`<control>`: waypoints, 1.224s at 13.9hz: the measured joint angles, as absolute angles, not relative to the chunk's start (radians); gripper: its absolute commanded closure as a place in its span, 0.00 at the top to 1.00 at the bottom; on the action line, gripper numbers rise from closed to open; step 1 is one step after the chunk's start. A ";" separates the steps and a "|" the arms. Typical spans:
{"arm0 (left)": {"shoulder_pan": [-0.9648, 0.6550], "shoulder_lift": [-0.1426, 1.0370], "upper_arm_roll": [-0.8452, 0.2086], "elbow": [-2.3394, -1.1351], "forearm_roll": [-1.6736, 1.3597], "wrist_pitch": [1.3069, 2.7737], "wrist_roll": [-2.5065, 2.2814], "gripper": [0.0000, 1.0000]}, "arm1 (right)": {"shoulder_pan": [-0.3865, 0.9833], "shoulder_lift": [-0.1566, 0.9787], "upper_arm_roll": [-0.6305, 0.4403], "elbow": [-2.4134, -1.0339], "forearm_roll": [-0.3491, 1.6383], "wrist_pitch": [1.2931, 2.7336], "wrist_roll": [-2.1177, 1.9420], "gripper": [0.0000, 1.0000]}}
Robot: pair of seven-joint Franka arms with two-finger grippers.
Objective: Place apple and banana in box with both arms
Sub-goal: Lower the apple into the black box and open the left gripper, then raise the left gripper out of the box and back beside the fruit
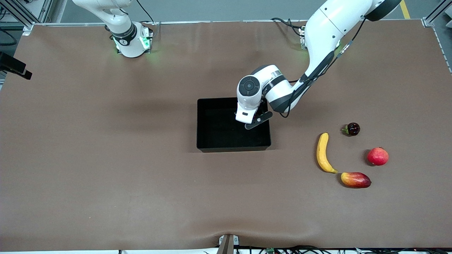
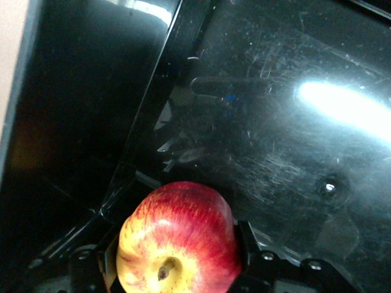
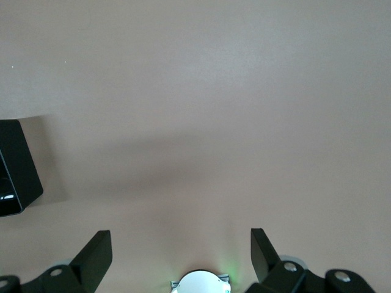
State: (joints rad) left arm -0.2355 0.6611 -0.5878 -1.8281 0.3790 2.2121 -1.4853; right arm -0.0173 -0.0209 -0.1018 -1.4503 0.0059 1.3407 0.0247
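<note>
Yellow banana [image 1: 323, 153] lies lengthwise toward camera; left jaws grip apple [image 2: 178, 240] over box [image 1: 212, 144]; right jaws wide.

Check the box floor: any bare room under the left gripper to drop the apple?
Yes. The box floor is bare; the left gripper, shut on the apple, hangs over its corner toward the left arm's end. Banana, mango, red fruit and dark fruit cluster on the table outside the box. Right gripper waits open over bare table.
</note>
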 measured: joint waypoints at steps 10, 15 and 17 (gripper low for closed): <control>-0.217 0.545 -0.589 -1.522 0.378 1.895 -1.400 1.00 | -0.018 -0.020 -0.102 -1.450 0.006 1.341 -0.026 1.00; -0.143 0.491 -0.591 -1.391 0.355 1.755 -1.228 1.00 | -0.018 -0.020 -0.101 -1.450 0.006 1.341 -0.027 1.00; -0.102 0.446 -0.592 -1.383 0.324 1.719 -1.152 1.00 | -0.018 -0.020 -0.101 -1.450 0.006 1.341 -0.028 1.00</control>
